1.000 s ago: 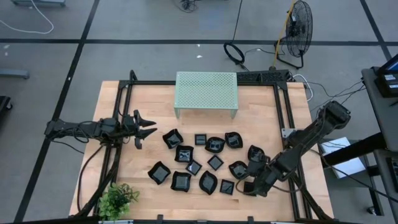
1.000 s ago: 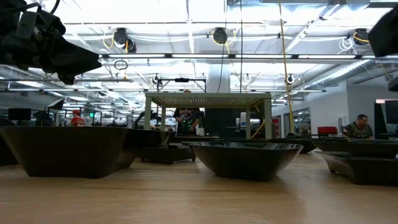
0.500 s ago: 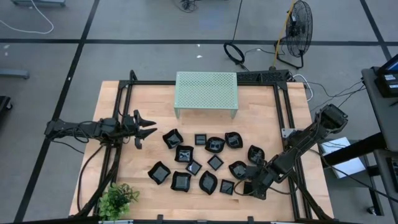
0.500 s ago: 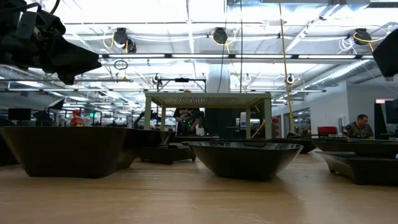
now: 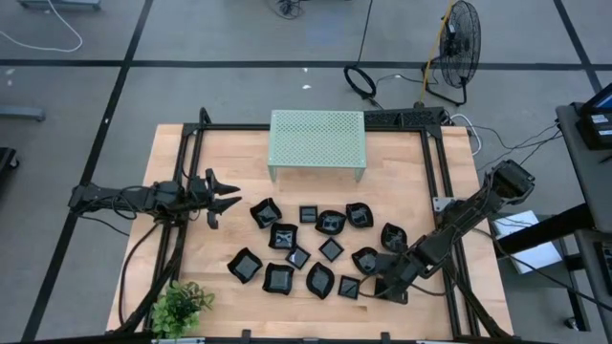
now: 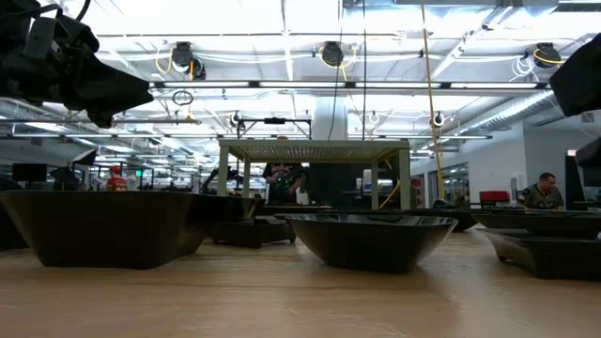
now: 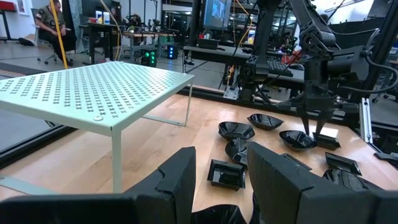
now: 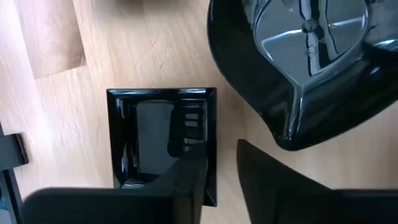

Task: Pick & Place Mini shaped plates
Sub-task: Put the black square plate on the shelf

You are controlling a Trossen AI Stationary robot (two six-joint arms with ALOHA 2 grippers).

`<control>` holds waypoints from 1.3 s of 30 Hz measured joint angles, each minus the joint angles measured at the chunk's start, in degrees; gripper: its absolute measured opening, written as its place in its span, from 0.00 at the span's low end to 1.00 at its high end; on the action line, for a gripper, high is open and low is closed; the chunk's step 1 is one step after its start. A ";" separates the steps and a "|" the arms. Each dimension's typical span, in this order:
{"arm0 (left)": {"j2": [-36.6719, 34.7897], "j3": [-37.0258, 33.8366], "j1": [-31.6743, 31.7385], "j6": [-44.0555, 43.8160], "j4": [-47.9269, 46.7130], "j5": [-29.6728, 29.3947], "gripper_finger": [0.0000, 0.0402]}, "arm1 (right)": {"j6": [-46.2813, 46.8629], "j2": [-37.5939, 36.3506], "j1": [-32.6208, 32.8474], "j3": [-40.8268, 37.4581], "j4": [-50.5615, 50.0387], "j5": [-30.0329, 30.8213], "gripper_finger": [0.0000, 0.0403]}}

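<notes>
Near the front right of the wooden table (image 5: 220,239), the right gripper (image 5: 384,286) points down over a small glossy black square plate (image 8: 161,142). Its fingers (image 8: 186,183) are a little apart, with the plate's edge between them, not yet squeezed. A black leaf-shaped plate (image 8: 308,68) sits just beside it. The left gripper (image 5: 225,199) waits open at the table's left, holding nothing.

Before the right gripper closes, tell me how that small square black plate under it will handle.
The square plate looks rigid and glossy, so probably slippery between the right gripper fingers. Its flat base suggests it won't roll, though it may skid on the smooth wooden table.
</notes>
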 joint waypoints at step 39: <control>0.00 0.00 -0.01 0.01 0.00 0.00 0.36 | -12.80 -19.17 -4.77 0.00 4.74 1.81 0.00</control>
